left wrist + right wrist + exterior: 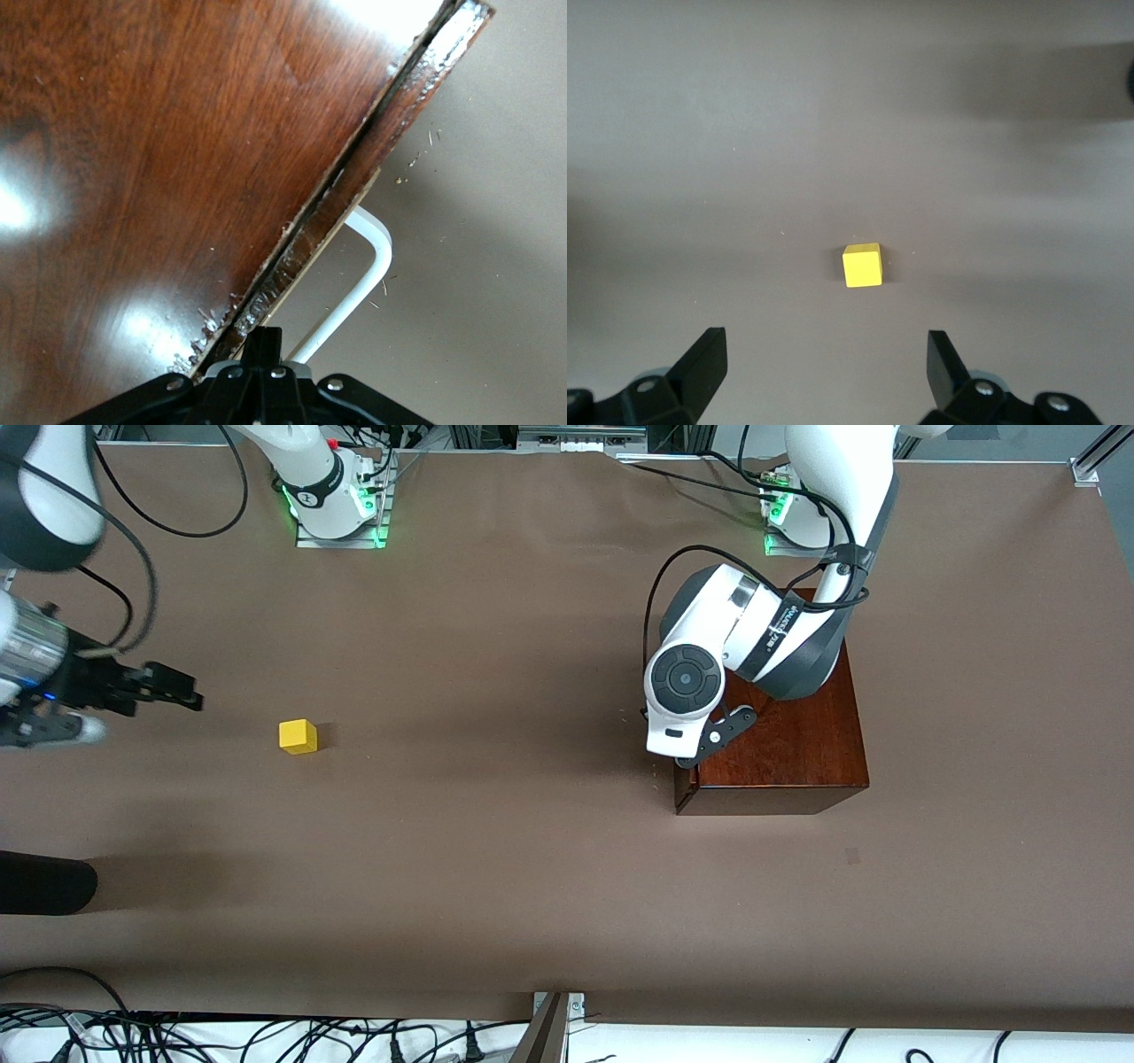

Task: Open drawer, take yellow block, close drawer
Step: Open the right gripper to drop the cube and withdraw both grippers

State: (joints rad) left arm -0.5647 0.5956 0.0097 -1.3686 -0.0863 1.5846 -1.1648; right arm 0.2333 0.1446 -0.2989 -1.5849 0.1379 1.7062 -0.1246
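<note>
The yellow block (298, 736) (862, 266) lies on the brown table toward the right arm's end, outside the drawer. My right gripper (177, 687) (824, 343) hovers over the table beside the block, open and empty. The glossy mahogany box (802, 748) (159, 177) stands toward the left arm's end. Its drawer front (350, 208) sits almost flush with the box, only a thin gap showing, with the white loop handle (376, 252) sticking out. My left gripper (263, 341) is shut, its fingertips against the drawer front next to the handle, holding nothing. In the front view the left hand (682, 691) hides those fingers.
A dark rounded object (44, 883) pokes in at the table edge toward the right arm's end, nearer the front camera. Both arm bases (337, 509) (788, 518) stand farthest from that camera. Cables (266, 1036) hang below the near table edge.
</note>
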